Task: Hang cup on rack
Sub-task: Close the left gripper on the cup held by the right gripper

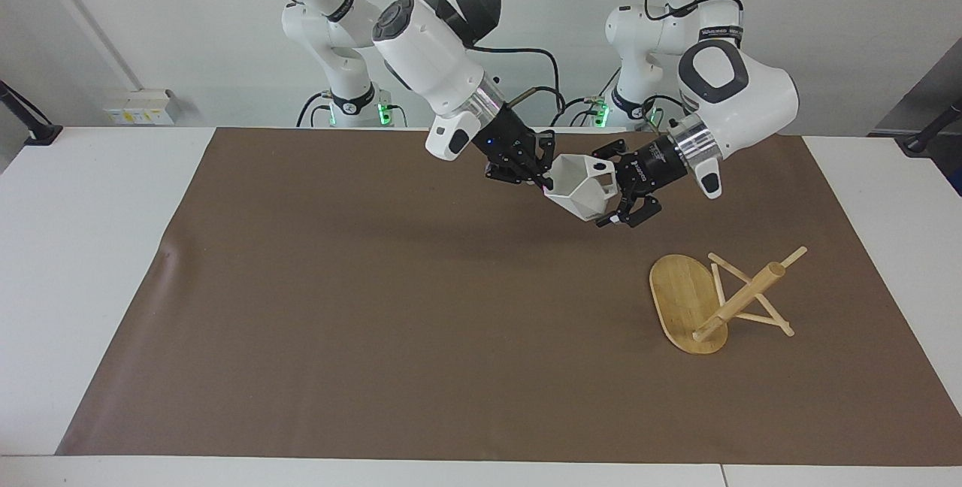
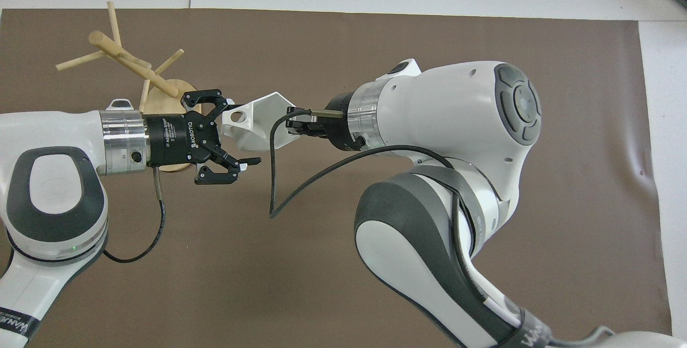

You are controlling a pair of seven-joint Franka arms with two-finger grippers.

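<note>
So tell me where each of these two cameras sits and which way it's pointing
Facing view: high across the table, looking at the robots; both arms and bases show, with the right gripper shut on the cup.
Overhead view: above the robots' end, looking steeply down and forward; forearms enter from below, the left gripper open around the cup's handle end.
Shared: cup, both grippers, the rack on the brown mat, half a turn apart.

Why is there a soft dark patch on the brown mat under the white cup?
Facing view: that smudge is a diffuse shadow on the mat below the cup, which the right gripper holds in the air; even room light, no glare. Overhead view: the right arm looms large and hides much of the mat.
</note>
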